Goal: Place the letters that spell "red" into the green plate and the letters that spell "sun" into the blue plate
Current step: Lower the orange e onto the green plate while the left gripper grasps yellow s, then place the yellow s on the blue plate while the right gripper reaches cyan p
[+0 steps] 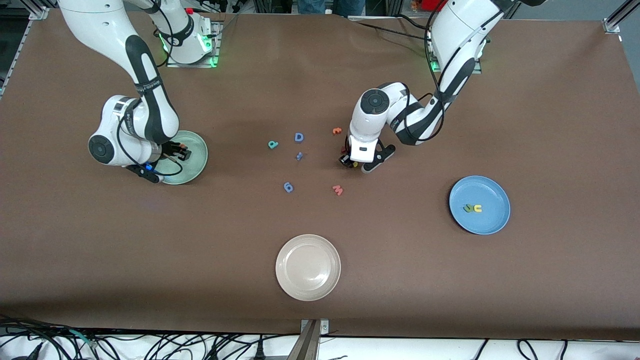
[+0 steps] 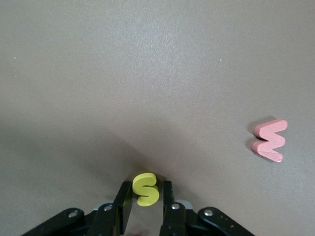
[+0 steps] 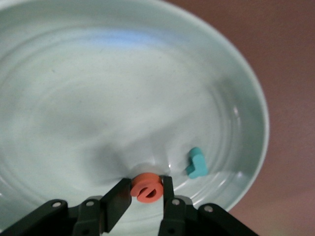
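We see the left tool (image 2: 146,196) down on the tabletop (image 2: 147,73), clenched on the yellow s (image 2: 145,189). The right tool (image 3: 146,196) grips the orange e (image 3: 146,188) in the green plate (image 3: 74,73), seemingly touching it, beside the teal r (image 3: 197,163).

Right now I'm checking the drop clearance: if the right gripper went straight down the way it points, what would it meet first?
The right gripper, shut on the orange e, points down into the green plate. It would likely meet the plate's bare floor first, beside the teal r, though its height is unclear.
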`<state>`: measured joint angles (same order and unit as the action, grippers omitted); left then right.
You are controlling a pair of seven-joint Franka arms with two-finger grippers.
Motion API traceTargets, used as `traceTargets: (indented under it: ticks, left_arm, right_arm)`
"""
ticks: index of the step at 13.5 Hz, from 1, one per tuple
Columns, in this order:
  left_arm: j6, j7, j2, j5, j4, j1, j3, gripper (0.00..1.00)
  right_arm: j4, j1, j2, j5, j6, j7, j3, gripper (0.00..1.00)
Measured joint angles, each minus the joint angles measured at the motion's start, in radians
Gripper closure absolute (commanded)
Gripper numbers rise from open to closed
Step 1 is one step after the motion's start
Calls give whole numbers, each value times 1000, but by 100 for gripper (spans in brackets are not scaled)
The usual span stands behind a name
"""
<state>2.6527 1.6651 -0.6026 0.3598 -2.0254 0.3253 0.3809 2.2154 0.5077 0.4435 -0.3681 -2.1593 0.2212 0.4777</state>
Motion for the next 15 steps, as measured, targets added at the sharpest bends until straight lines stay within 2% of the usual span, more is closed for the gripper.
traceTargets:
  ticks: [7,10,11,12,13,14,15]
  left_arm:
    - [0,9,4,32,-6,0,1,88]
    - [2,7,4,33,-6,-5,-1,89]
    - [2,3,4,34,-5,-12,-3,90]
    - [2,-2,4,35,-3,-20,-6,91]
    - [2,-6,4,35,0,-30,-8,91]
    - [2,-10,5,35,3,-40,-9,91]
    - [2,-19,5,36,7,-49,-10,91]
  right_arm:
    - [0,-3,2,-4,0,-19,12,92]
    - [0,-3,2,-25,0,-19,12,87]
    - [0,-3,2,-27,0,-19,12,77]
    - [0,-3,2,-28,0,-19,12,53]
    - [0,-3,2,-28,0,-19,12,22]
    - [-1,-3,2,-29,0,-19,12,7]
    - [-3,-3,1,-29,0,-19,12,6]
